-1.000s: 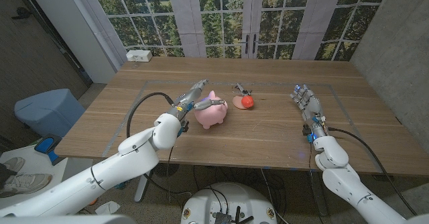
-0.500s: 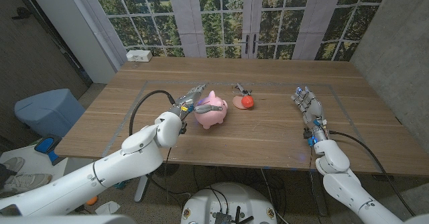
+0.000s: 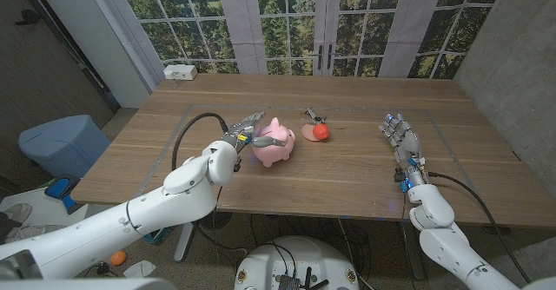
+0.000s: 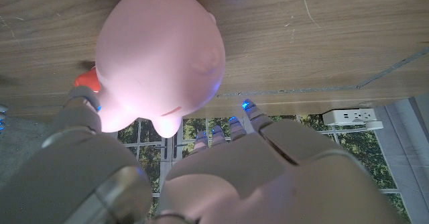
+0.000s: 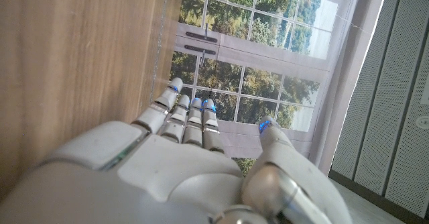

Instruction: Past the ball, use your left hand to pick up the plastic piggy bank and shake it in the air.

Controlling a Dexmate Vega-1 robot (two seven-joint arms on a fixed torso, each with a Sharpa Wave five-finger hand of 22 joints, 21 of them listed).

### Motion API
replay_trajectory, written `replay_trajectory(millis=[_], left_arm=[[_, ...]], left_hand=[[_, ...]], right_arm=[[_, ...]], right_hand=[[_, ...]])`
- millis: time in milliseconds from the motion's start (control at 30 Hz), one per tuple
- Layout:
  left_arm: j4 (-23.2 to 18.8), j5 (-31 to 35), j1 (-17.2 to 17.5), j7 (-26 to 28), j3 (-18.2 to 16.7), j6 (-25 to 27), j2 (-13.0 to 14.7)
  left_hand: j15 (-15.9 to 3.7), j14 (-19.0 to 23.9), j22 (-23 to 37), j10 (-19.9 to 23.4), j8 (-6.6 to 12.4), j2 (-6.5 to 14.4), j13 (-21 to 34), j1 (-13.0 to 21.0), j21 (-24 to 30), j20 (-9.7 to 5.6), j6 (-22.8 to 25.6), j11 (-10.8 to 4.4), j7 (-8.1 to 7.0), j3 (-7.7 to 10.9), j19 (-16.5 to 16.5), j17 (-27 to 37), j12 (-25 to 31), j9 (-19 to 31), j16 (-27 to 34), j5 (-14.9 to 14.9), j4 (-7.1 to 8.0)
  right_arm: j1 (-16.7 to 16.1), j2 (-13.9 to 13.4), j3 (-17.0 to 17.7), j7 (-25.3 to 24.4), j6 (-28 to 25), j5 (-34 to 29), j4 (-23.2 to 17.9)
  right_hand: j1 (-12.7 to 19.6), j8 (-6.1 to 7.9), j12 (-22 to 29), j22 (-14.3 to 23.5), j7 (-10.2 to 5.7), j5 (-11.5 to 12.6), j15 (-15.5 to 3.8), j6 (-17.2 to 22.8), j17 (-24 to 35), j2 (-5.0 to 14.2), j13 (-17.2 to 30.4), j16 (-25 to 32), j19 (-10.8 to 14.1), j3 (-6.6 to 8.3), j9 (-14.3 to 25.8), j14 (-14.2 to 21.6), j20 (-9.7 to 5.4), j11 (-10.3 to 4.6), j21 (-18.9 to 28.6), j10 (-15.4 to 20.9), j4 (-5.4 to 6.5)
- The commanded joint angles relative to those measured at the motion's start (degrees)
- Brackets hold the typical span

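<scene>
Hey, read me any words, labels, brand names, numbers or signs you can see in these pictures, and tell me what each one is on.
There is no text that can be read.
The pink piggy bank: plain, no lettering visible.
The red ball: no markings to be made out.
The white box at the table's far left corner: too small to show any label.
The left hand and right hand: no readable markings.
</scene>
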Motion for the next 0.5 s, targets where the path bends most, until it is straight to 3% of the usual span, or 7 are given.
replay_trajectory(millis=[33, 167, 300, 500], left_arm=[[3.02, -1.98, -6.12, -4.63, 3.12, 0.19, -0.55], [3.66, -2.12, -8.07, -6.17, 4.19, 0.62, -0.76], [4.44, -3.37, -9.49, -7.53, 4.30, 0.26, -0.97], [5.47, -4.22, -12.12, -9.76, 5.67, 0.62, -1.41]], left_hand=[[-0.14, 0.79, 0.13, 0.34, 0.49, 0.06, 0.22, 1.36, 0.40, -0.08, -1.19, -0.09, 0.31, -0.61, 0.69, 0.20, 0.44, 0.30, 0.20, 0.42, 0.05], [0.06, 1.64, 0.12, 1.36, 0.85, 0.41, 0.22, 2.17, 0.54, 0.12, -0.43, 0.11, 0.33, -0.76, 1.28, 0.18, 0.67, 0.31, 0.31, 0.40, 0.07], [0.08, 4.80, 0.10, 4.14, 1.72, 1.09, 0.21, 4.58, 1.07, 0.58, 1.45, 1.04, 1.08, -0.93, 3.58, 0.13, 1.18, 0.33, 0.79, 0.07, 0.07], [-0.04, 8.07, 0.09, 8.20, 2.88, 2.00, 0.23, 7.76, 1.24, 1.32, 4.09, 1.18, 2.49, -0.41, 5.57, 0.09, 1.91, 0.36, 0.97, -1.29, -0.01]], right_arm=[[-0.83, 0.00, 0.57, -1.35, 0.60, -1.19, -0.38], [-1.07, -0.11, 0.78, -1.71, 0.76, -1.58, -0.42], [-1.22, -0.06, 0.93, -1.84, 0.92, -1.61, -0.38], [-1.31, 0.06, 1.10, -2.31, 0.98, -1.90, -0.38]], right_hand=[[-0.12, 0.16, 0.38, 0.10, 0.40, -0.10, 0.19, 0.00, 0.00, -0.16, 0.16, 0.28, 0.32, -0.09, 0.13, 0.13, 0.20, 0.27, -0.11, 0.08, -0.17], [-0.18, 0.16, 0.37, 0.10, 0.43, -0.10, 0.23, 0.01, -0.04, -0.16, 0.16, 0.27, 0.36, -0.15, 0.13, 0.13, 0.21, 0.22, -0.14, 0.08, -0.22], [-0.27, 0.17, 0.36, 0.10, 0.43, -0.09, 0.27, 0.05, -0.10, -0.15, 0.16, 0.28, 0.39, -0.23, 0.13, 0.15, 0.23, 0.27, -0.19, 0.09, -0.29], [-0.44, 0.17, 0.35, 0.10, 0.41, -0.08, 0.26, 0.09, -0.21, -0.08, 0.16, 0.27, 0.45, -0.37, 0.13, 0.14, 0.25, 0.14, -0.29, 0.15, -0.41]])
